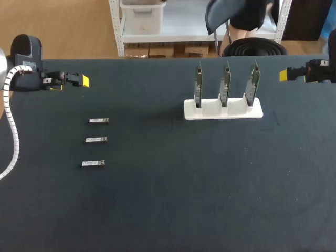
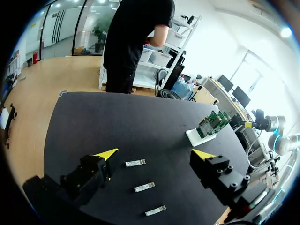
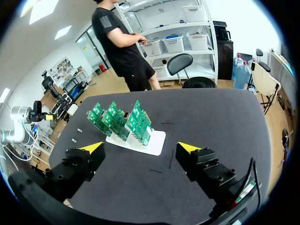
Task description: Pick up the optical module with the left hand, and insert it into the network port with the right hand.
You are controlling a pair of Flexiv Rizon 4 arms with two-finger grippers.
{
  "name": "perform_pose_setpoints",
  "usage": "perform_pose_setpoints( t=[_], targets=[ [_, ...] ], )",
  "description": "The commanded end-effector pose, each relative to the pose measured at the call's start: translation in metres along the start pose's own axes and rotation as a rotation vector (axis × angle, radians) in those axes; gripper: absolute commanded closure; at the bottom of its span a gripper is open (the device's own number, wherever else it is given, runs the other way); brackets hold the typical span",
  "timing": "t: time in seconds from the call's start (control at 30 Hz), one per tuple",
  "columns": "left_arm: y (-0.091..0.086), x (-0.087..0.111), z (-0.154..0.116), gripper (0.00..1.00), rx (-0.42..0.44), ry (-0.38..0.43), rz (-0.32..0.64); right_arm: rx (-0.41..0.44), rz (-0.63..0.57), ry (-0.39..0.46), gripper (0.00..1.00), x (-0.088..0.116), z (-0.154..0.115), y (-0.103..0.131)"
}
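Three modules (image 1: pixel 96 139) lay near the worktop's (image 1: pixel 168 199) left edge. The left end effector (image 2: pixel 155 153) and right end effector (image 3: pixel 140 148) stood fingers apart over its far corners. On the cards (image 1: pixel 225 84), ports were too small to see.

A broad table (image 1: pixel 173 210) covered in matte black, evenly lit

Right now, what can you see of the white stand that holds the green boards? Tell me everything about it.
The white stand is a low, flat base that looks like plastic, with raised slots along its length. It lies flat on the table, on the far half and right of the middle. Three green circuit boards stand upright on edge in its slots, side by side with gaps between them. Only the table beneath it and the boards in it touch it. Nothing else is against it.
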State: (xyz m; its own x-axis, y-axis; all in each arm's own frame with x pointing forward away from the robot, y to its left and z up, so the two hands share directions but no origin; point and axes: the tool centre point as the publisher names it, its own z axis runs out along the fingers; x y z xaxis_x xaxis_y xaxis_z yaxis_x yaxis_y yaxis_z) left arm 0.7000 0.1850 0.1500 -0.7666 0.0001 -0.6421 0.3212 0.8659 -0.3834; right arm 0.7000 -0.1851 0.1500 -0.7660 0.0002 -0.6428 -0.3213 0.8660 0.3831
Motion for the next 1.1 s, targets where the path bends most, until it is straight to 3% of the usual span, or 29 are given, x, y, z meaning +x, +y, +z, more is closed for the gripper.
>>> perform_pose_setpoints(
  t=[0.03, 0.4, 0.5, 0.87, 0.97, 1.03, 1.07, 1.1],
  targets=[
    [0.000, 0.000, 0.000, 0.00, 0.000, 0.000, 0.000, 0.000, 0.000, 0.000, 0.00, 0.000, 0.000, 0.000],
    [-0.004, -0.002, -0.003, 0.00, 0.033, -0.025, 0.015, 0.000, 0.000, 0.000, 0.00, 0.000, 0.000, 0.000],
    [-0.005, -0.004, -0.002, 0.00, 0.007, -0.013, 0.055, 0.000, 0.000, 0.000, 0.00, 0.000, 0.000, 0.000],
    [-0.006, -0.004, -0.001, 0.00, 0.013, -0.015, 0.054, 0.000, 0.000, 0.000, 0.00, 0.000, 0.000, 0.000],
    [0.010, -0.010, 0.002, 0.00, -0.045, 0.069, 0.157, 0.000, 0.000, 0.000, 0.00, 0.000, 0.000, 0.000],
    [0.021, -0.016, 0.008, 0.00, -0.193, 0.173, 0.361, 0.000, 0.000, 0.000, 0.00, 0.000, 0.000, 0.000],
    [0.026, -0.019, 0.010, 0.00, -0.237, 0.200, 0.469, 0.000, 0.000, 0.000, 0.00, 0.000, 0.000, 0.000],
    [0.031, -0.020, 0.014, 0.00, -0.264, 0.281, 0.577, 0.000, 0.000, 0.000, 0.00, 0.000, 0.000, 0.000]
  ],
)
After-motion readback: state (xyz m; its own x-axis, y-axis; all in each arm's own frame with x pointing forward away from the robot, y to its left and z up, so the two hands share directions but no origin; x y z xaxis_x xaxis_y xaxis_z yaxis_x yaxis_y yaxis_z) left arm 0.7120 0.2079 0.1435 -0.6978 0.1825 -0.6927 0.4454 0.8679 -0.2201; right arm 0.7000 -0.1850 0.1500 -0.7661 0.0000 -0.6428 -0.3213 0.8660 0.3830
